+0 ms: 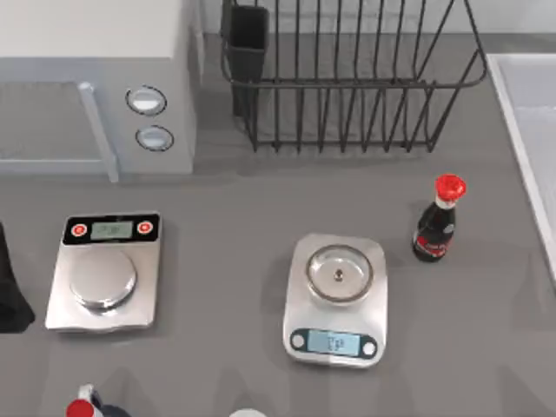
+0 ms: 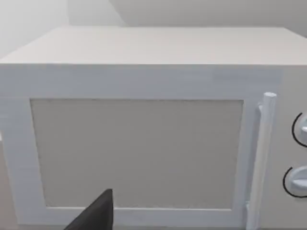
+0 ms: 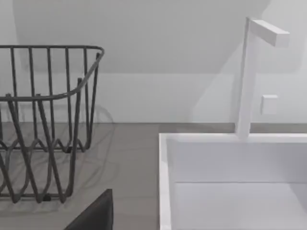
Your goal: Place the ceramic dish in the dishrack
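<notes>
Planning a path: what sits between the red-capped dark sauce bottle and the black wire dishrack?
Nothing: in the top view, bare grey tabletop separates the red-capped dark sauce bottle from the black wire dishrack.

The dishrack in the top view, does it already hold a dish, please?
No, the dishrack shows bare bars with the grey table visible through them.

The black wire dishrack (image 1: 347, 78) with its dark rectangular utensil cup (image 1: 247, 48) stands at the upper middle of the top view, just beside the white box-shaped microwave (image 1: 95, 87) in the upper left. Bare grey tabletop (image 1: 234, 208) runs as an open band below both. Lower down stand two silvery kitchen scales (image 1: 104, 274) (image 1: 337, 300) and a red-capped dark sauce bottle (image 1: 437, 221). The white sink (image 1: 530, 130), possibly recessed, bounds the right edge.
</notes>
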You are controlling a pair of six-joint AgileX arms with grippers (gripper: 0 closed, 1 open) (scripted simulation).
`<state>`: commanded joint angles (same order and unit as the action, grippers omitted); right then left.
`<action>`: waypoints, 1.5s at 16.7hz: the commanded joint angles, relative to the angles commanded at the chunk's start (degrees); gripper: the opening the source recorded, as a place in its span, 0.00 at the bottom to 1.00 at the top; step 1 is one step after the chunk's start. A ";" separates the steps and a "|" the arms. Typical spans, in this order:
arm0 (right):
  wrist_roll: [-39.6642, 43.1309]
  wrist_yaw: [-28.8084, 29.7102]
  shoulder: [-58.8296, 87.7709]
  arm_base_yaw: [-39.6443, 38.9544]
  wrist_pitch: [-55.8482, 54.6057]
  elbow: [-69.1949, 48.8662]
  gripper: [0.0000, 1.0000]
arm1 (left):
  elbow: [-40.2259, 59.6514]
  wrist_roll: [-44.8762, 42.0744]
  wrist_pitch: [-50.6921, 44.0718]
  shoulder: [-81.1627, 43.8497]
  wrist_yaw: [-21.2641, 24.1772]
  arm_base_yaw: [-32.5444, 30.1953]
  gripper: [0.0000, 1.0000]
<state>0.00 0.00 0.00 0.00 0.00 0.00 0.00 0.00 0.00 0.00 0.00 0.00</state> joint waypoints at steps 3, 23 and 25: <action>0.40 0.02 0.62 0.41 0.58 -0.63 1.00 | 0.00 0.00 0.00 0.00 0.00 0.00 1.00; 39.68 0.06 90.48 40.27 62.27 -70.65 1.00 | 0.00 0.00 0.00 0.00 0.00 0.00 1.00; 42.23 0.06 96.16 42.89 66.01 -75.51 1.00 | 0.00 0.00 0.00 0.00 0.00 0.00 1.00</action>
<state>42.23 0.06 96.16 42.89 66.01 -75.51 0.00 0.00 0.00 0.00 0.00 0.00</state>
